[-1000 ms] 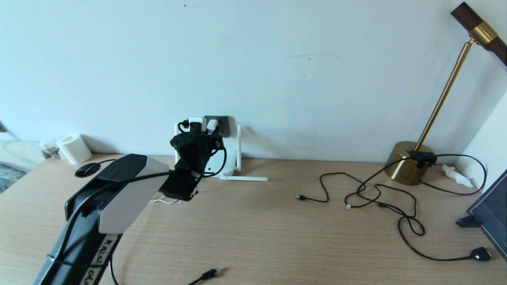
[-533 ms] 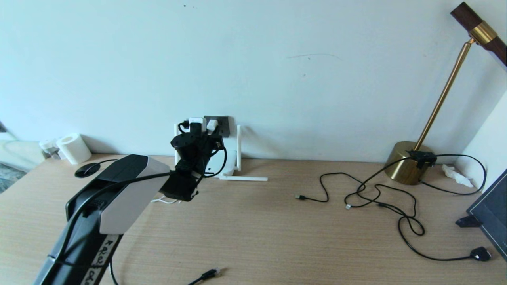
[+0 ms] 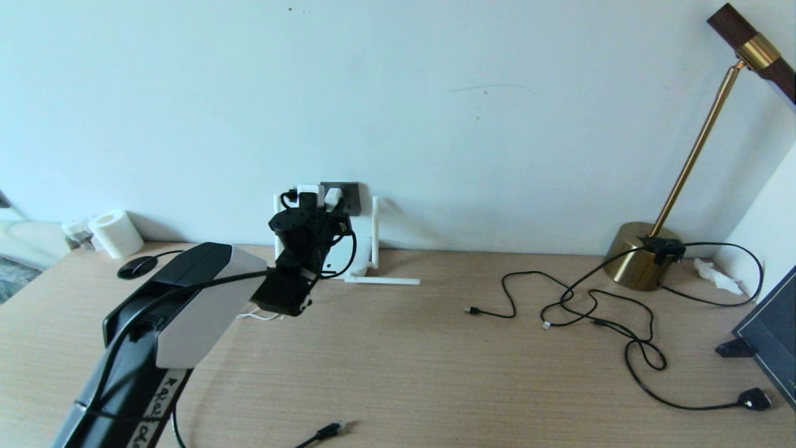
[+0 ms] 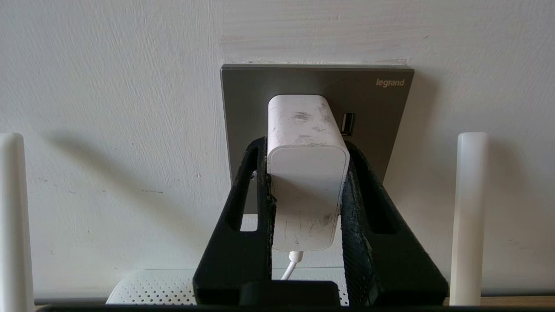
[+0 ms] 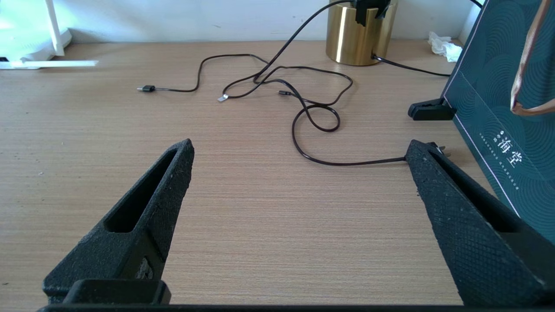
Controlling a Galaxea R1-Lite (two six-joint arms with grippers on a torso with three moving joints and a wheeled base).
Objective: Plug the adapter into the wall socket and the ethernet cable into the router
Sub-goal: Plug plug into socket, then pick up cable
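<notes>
Two black fingers (image 4: 243, 208) of the left gripper (image 4: 307, 173) squeeze the adapter (image 4: 305, 173) from both sides. The adapter sits against the socket (image 4: 373, 104) on the wall, with its thin white cord hanging down. The router (image 4: 147, 288) lies just below, against the wall, with its antennas (image 4: 468, 216) standing up on each side. The right gripper (image 5: 299, 149) hangs over the table (image 5: 243, 182) with its fingers wide apart, holding nothing. The ethernet cable (image 3: 326, 430) lies on the table's near edge.

The adapter (image 4: 303, 143) sits against the wall socket (image 4: 377, 104), above the router (image 4: 151, 288); ethernet cable (image 3: 326, 430) lies on the desk (image 3: 435, 373) in front
</notes>
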